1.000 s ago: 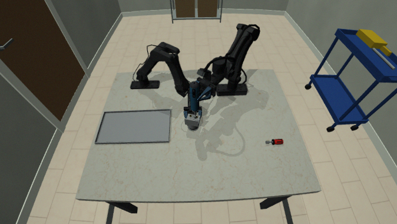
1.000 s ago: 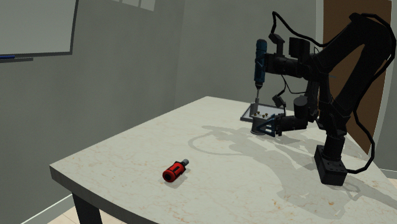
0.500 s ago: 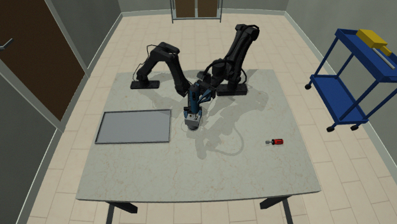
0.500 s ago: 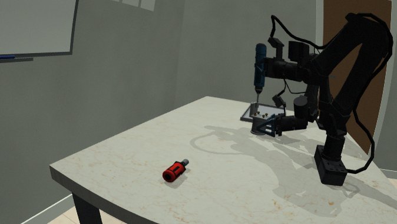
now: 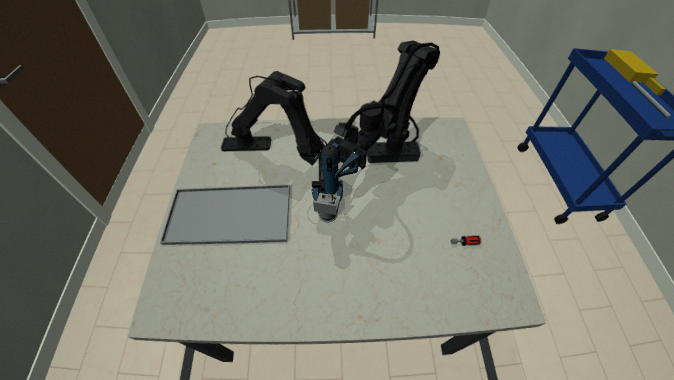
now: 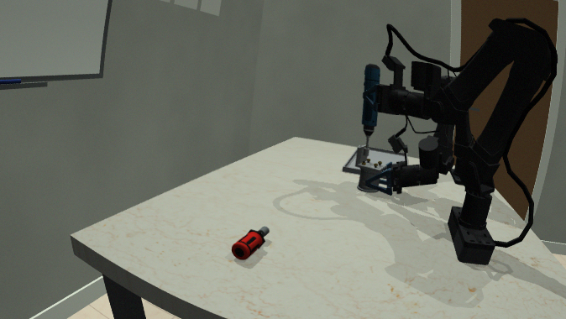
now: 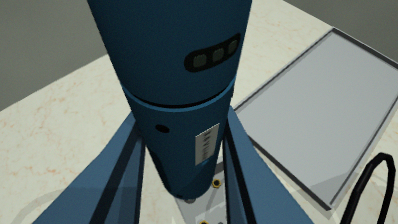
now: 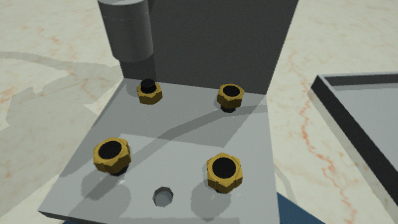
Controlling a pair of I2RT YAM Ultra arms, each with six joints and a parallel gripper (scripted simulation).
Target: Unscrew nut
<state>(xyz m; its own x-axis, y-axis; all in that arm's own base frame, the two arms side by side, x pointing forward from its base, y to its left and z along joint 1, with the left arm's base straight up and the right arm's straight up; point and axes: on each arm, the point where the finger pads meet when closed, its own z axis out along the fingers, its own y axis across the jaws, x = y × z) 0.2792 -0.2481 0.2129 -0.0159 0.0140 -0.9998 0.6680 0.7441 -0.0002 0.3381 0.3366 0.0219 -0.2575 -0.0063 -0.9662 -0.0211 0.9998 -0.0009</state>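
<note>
Obs. 1: My left gripper (image 5: 342,169) (image 6: 370,100) (image 7: 183,111) is pinched on the electric nut driver (image 5: 330,172) (image 6: 369,87) (image 7: 175,60) (image 8: 127,32), barrel roughly upright above the bracket (image 5: 325,206) (image 6: 360,157) (image 7: 185,212) (image 8: 190,150). My right gripper (image 5: 327,196) (image 6: 371,182) (image 8: 296,211) appears closed round the joint module (image 5: 328,216) (image 6: 366,178), which stands on the table beneath the bracket.

Obs. 2: The target is, I judge, the seated nut (image 6: 364,163) (image 8: 149,93), at the foot of the bracket's upright wall, on the side away from the tray (image 5: 225,215) (image 6: 348,168) (image 7: 325,110) (image 8: 360,125). It sits low with stud showing; the bracket's other three nuts ride high. The socket (image 6: 366,152) (image 8: 129,37) hangs above the bracket, apart from this nut. Exact alignment: cannot tell.

Risks: An off-centre descent could land the rim on the nut's corner or stud, or rub the bracket's wall. Too light a press may leave the driver not turning. Reaction torque could twist the unfixed module if my right grip slips; sideways load could tip it. Lifting early might leave the nut resting on its stud.
</note>
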